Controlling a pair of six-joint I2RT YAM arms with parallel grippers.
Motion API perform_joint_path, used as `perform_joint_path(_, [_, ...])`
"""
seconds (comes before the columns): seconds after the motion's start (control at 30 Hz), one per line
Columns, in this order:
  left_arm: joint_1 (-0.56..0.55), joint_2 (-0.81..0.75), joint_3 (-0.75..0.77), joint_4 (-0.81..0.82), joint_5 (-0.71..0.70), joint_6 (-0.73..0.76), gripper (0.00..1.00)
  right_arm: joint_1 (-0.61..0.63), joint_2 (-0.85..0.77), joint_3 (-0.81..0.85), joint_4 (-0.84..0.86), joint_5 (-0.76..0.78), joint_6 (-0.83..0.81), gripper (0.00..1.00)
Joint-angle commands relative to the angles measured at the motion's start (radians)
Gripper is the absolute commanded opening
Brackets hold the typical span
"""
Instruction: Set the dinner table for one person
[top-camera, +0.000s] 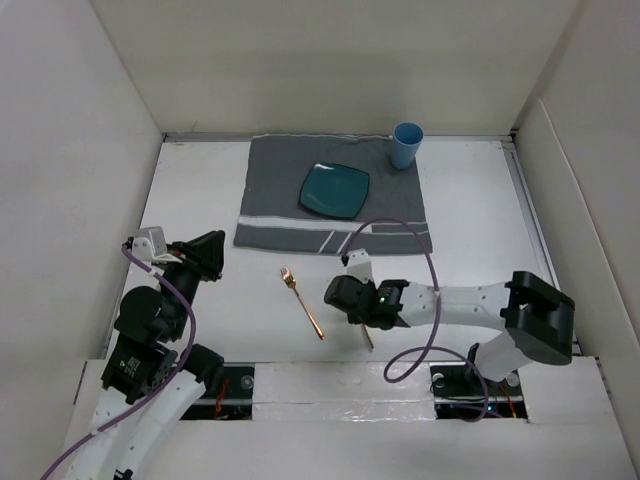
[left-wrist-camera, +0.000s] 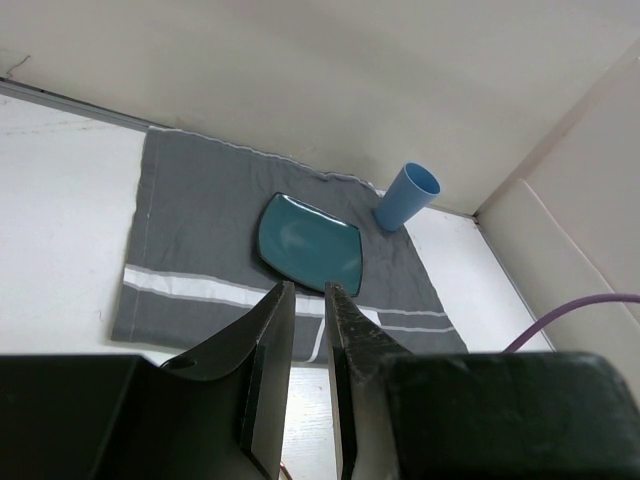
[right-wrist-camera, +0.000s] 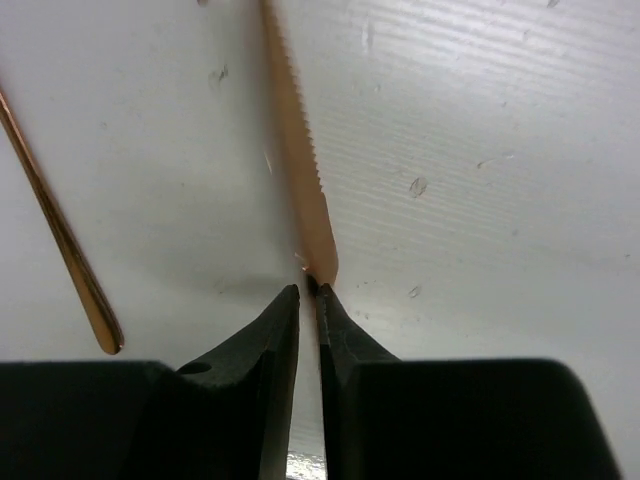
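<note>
The white dinner table (top-camera: 200, 190) carries a grey striped placemat (top-camera: 280, 215) at the back, with a teal square plate (top-camera: 334, 190) on it and a blue cup (top-camera: 406, 145) at its far right corner. A copper fork (top-camera: 302, 302) lies on the bare table in front of the mat. Just right of it lies a copper knife (top-camera: 368, 338), mostly hidden under my right gripper (top-camera: 352, 300). In the right wrist view the right gripper (right-wrist-camera: 308, 290) pinches the tip of the knife's (right-wrist-camera: 300, 150) serrated blade. My left gripper (top-camera: 210, 255) hovers at the left, holding nothing, its jaws a narrow gap apart (left-wrist-camera: 308, 288).
White walls enclose the table on the left, back and right. A purple cable (top-camera: 400, 235) loops over the mat's near right corner. In the left wrist view the plate (left-wrist-camera: 310, 243), cup (left-wrist-camera: 407, 197) and placemat (left-wrist-camera: 190, 230) lie ahead. The fork's handle (right-wrist-camera: 60, 240) lies left of the right fingers.
</note>
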Motion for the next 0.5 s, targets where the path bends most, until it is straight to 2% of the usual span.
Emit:
perform_joint_path(0.0, [0.005, -0.004, 0.021, 0.029, 0.014, 0.014, 0.16, -0.042, -0.075, 0.015, -0.010, 0.033, -0.036, 0.00])
perform_joint_path(0.1, [0.005, 0.005, 0.019, 0.027, 0.011, 0.014, 0.16, -0.080, -0.128, 0.026, 0.005, 0.024, -0.072, 0.00])
perform_joint_path(0.27, [0.005, 0.001, 0.019, 0.030, 0.014, 0.014, 0.16, -0.229, -0.156, 0.090, 0.052, -0.021, -0.191, 0.00])
perform_joint_path(0.37, [0.005, -0.005, 0.018, 0.023, 0.017, 0.014, 0.16, -0.229, -0.148, 0.108, 0.033, -0.025, -0.208, 0.00])
perform_joint_path(0.43, [0.005, -0.011, 0.018, 0.027, 0.013, 0.012, 0.16, -0.218, -0.155, 0.081, 0.010, -0.015, -0.159, 0.00])
perform_joint_path(0.47, [0.005, -0.007, 0.018, 0.026, 0.014, 0.014, 0.17, -0.200, -0.159, 0.028, 0.006, -0.013, -0.136, 0.06])
